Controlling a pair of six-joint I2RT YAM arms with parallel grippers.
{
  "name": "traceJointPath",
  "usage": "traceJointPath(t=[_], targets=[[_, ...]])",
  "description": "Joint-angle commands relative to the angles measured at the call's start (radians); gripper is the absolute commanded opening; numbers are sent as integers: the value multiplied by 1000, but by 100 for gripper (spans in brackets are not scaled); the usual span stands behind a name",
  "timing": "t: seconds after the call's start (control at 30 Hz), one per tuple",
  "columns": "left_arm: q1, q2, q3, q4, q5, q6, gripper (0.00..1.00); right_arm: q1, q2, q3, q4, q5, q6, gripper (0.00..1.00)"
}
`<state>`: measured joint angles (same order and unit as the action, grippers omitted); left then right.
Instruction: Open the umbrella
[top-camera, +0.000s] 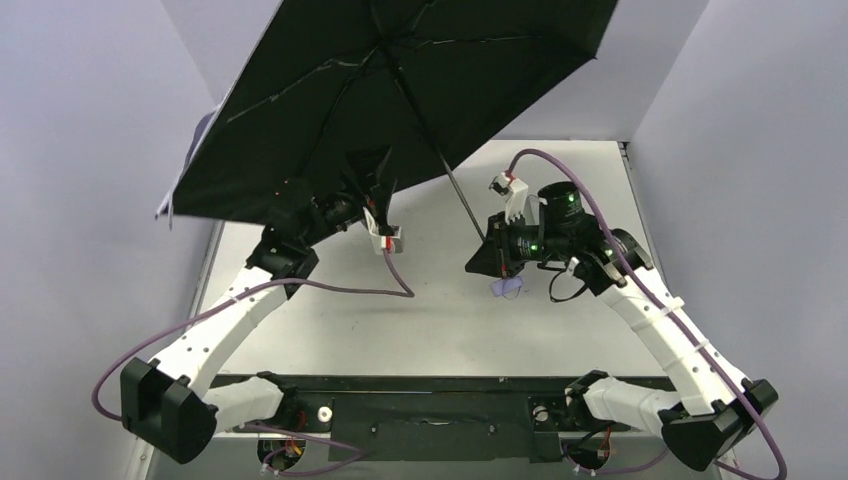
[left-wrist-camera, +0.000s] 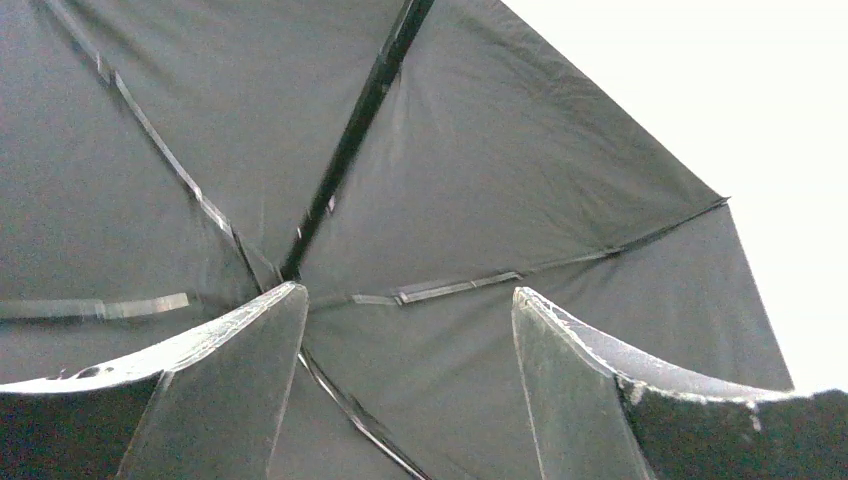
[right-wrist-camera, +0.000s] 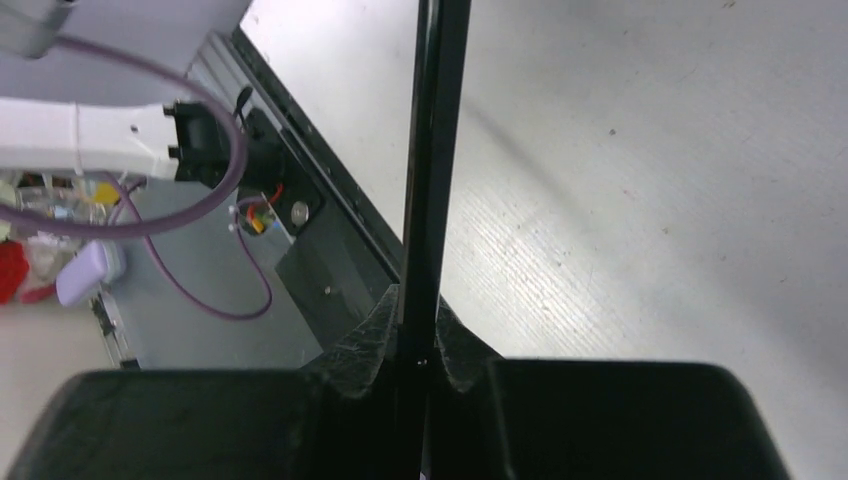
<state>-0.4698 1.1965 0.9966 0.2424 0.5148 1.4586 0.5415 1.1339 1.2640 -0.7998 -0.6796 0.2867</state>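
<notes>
- Top view: the umbrella (top-camera: 400, 80) is open, its black underside facing me, tilted up over the far left of the table (top-camera: 450, 330)
- Its shaft (top-camera: 452, 185) slants down to my right tool (top-camera: 490, 258), which is clamped on it near the bottom; a small lavender knob (top-camera: 507, 288) shows just below the grip
- My left tool (top-camera: 372, 195) sits up under the canopy, close to the ribs; from here I cannot tell how wide it is
- Left wrist view: both fingers (left-wrist-camera: 230, 380) stand wide apart with nothing between them, only fabric and a rib (left-wrist-camera: 350, 130) beyond, so this tool holds nothing
- Right wrist view: the jaws are pinched tight on the thin shaft, which runs straight up the frame over the table
- I judge the task nearly done: the canopy looks fully spread, but I cannot see whether the slider has latched
- Risk one: if it is not latched, the canopy could fold back down now that the left tool has no hold on it
- Risk two: the whole umbrella hangs on one narrow grip low on a smooth shaft, and the wide tilted canopy gives it leverage, so it could twist or slide in the jaws
- Risk three: pulling the left tool out carelessly could snag a rib or the fabric and drag the umbrella over
- Risk four: the canopy's left edge lies close to the side wall, so swinging the right arm could knock it there
</notes>
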Motion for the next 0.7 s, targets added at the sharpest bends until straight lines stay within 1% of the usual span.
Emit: traceJointPath(t=[0.0, 0.03, 0.17, 0.27, 0.37, 0.6, 0.67], targets=[[-19, -78, -11, -114, -116, -262, 73, -8, -103, -40, 368, 11, 72, 0], [-28, -86, -10, -121, -139, -311, 72, -9, -116, -57, 389, 18, 86, 0], [-49, -124, 3, -184, -193, -425, 72, -3, -142, -94, 490, 91, 137, 0], [-55, -149, -6, -198, -237, -470, 72, 23, -170, -135, 548, 202, 149, 0], [-58, -163, -6, -207, -279, -528, 72, 53, -194, -153, 551, 286, 139, 0], [-58, -185, -5, -226, -341, -631, 73, 62, -246, -190, 517, 467, 119, 0], [-58, -191, -12, -236, -349, -644, 73, 62, -257, -199, 493, 560, 106, 0]])
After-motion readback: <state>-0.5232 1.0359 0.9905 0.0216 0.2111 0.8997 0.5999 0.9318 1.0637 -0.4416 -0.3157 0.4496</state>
